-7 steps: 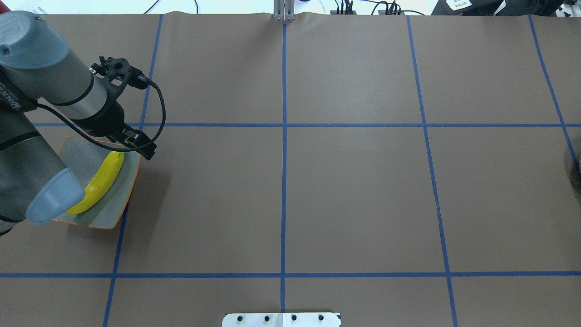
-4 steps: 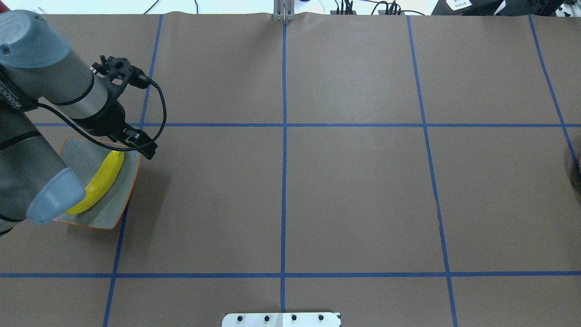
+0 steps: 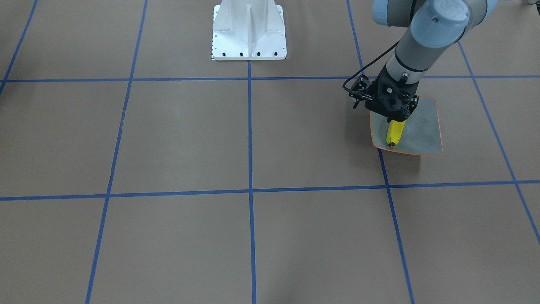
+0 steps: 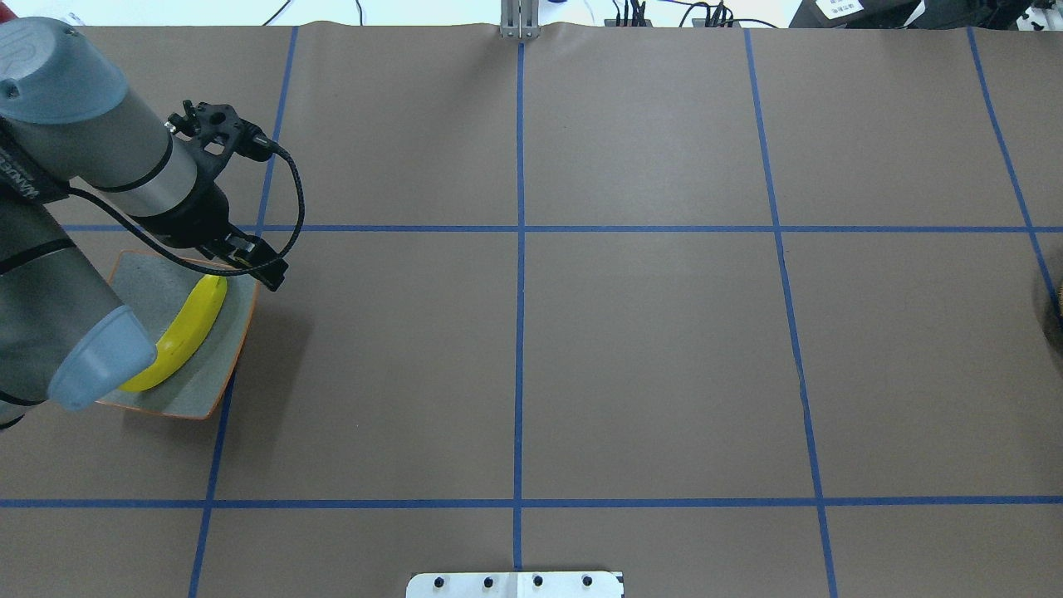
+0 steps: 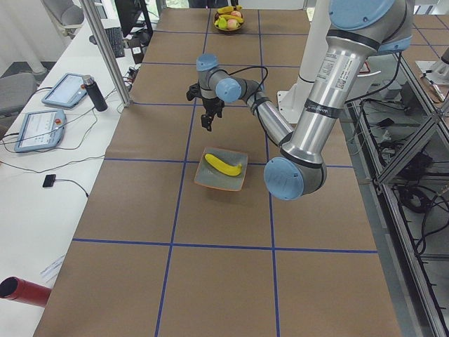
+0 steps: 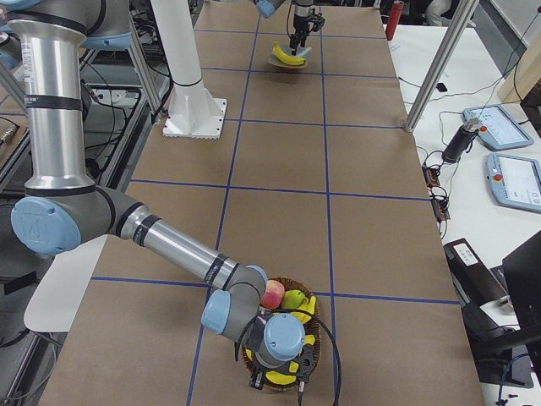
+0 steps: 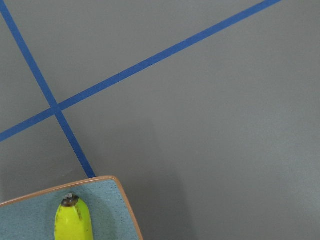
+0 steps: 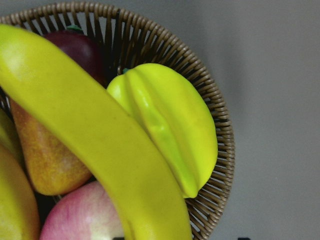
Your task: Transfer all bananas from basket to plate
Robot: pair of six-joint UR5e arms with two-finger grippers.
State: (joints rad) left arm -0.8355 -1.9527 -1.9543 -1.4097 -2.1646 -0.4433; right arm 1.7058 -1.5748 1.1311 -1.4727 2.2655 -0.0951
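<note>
One yellow banana point(image 4: 187, 332) lies lengthwise on the grey-blue, orange-rimmed plate point(image 4: 220, 357) at the table's left end. My left gripper point(image 4: 253, 266) hangs open above the plate's far corner, clear of the fruit, and its raised height shows in the exterior left view point(image 5: 206, 125). The left wrist view holds only the banana's dark tip point(image 7: 70, 202) and a plate corner point(image 7: 112, 205). At the opposite end, my right gripper point(image 6: 283, 368) is down in the wicker basket point(image 8: 220, 130) over another banana point(image 8: 100, 140); it is partly open; I cannot tell whether it is closing.
The basket also holds a yellow-green starfruit point(image 8: 165, 125), a pear point(image 8: 45, 160), a pink apple point(image 8: 85, 210) and a dark red fruit point(image 8: 80, 50). The white robot base point(image 3: 249, 29) stands mid-table. A side table carries tablets point(image 5: 35, 130) behind a metal post point(image 5: 105, 49).
The left gripper has stayed still over the plate's far corner. The banana on the plate has not moved.
</note>
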